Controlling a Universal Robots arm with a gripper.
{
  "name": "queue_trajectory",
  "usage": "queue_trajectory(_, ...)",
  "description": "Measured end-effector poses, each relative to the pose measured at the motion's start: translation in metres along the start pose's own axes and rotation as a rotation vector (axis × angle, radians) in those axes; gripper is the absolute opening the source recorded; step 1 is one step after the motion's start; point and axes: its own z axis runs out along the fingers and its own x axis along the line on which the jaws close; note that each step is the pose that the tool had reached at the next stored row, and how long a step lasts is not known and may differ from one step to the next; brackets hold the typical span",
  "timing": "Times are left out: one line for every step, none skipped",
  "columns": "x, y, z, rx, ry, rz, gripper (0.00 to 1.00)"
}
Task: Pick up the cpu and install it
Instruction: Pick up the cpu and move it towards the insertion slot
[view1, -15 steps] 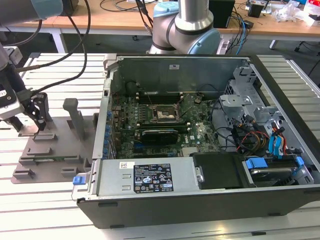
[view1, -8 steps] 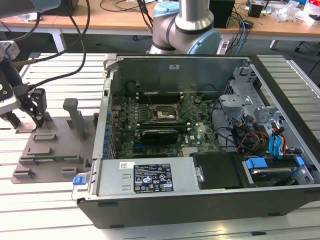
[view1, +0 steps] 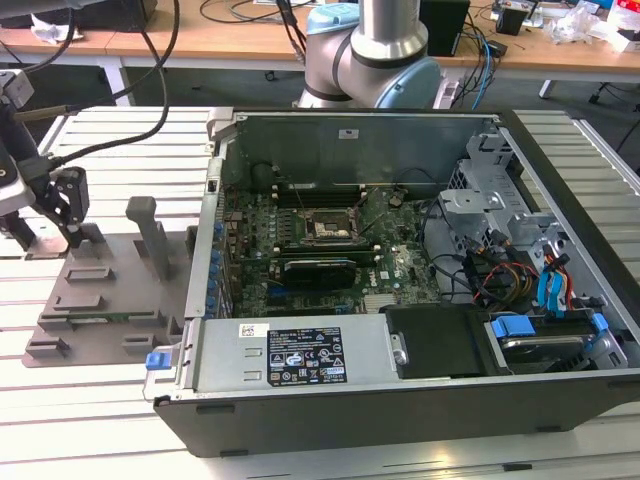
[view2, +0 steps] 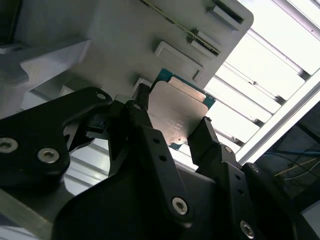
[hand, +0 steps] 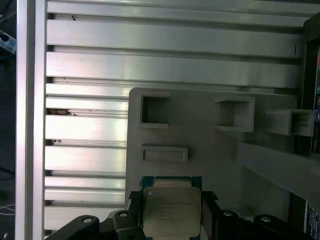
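- Evidently the pick-up step is in hand: the gripper (view1: 72, 235) hangs low over the grey fixture plate (view1: 110, 290) at the exterior view's left, well apart from the open computer case (view1: 350, 145).
- Both wrist views show the cpu (view2: 177, 112) between the black fingers (view2: 145, 130), silver top up and green rim showing, just over the plate.
- Its jaws look pressed against two opposite edges of the chip, so I judge it gripped; I cannot tell whether it has cleared the plate.
- Installing has not begun: the socket (view1: 328, 228) on the motherboard sits bare inside the case.
- To my eye, any move from here calls for a steady, level hold, since only thin edges are caught.
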Motion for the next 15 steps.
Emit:
queue_trajectory(-0.0001,-0.0001,-0.0019,0.0000,0.0000,0.000,0.55)
queue_trajectory(-0.0001,-0.0002,-0.0038,0.0000,-0.0001,0.000,0.55)
queue_trajectory(-0.0002,-0.0002,-0.0052,0.0000,-0.0001,0.000,0.55)
queue_trajectory(-0.0002,-0.0003,-0.0061,0.0000,-0.0001,0.000,0.55)
queue_trajectory(-0.0003,-0.0003,-0.0071,0.0000,-0.0001,0.000,0.55)
queue_trajectory(-0.0003,-0.0003,-0.0081,0.0000,0.0000,0.000,0.55)
queue_trajectory(-0.0003,-0.0004,-0.0097,0.0000,-0.0001,0.000,0.55)
queue_trajectory(-0.0004,-0.0005,-0.0114,0.0000,0.0000,0.000,0.55)
queue_trajectory(-0.0004,-0.0006,-0.0134,0.0000,0.0000,0.000,0.55)
queue_trajectory(-0.0005,-0.0006,-0.0154,0.0000,0.0000,0.000,0.55)
queue_trajectory(-0.0006,-0.0008,-0.0180,0.0000,0.0000,0.000,0.55)
queue_trajectory(-0.0007,-0.0009,-0.0216,0.0000,0.0000,0.000,0.55)
queue_trajectory(-0.0008,-0.0010,-0.0232,0.0000,-0.0001,0.000,0.55)
queue_trajectory(-0.0008,-0.0010,-0.0245,0.0001,0.0000,0.000,0.55)
queue_trajectory(-0.0009,-0.0011,-0.0266,0.0000,0.0000,0.000,0.55)
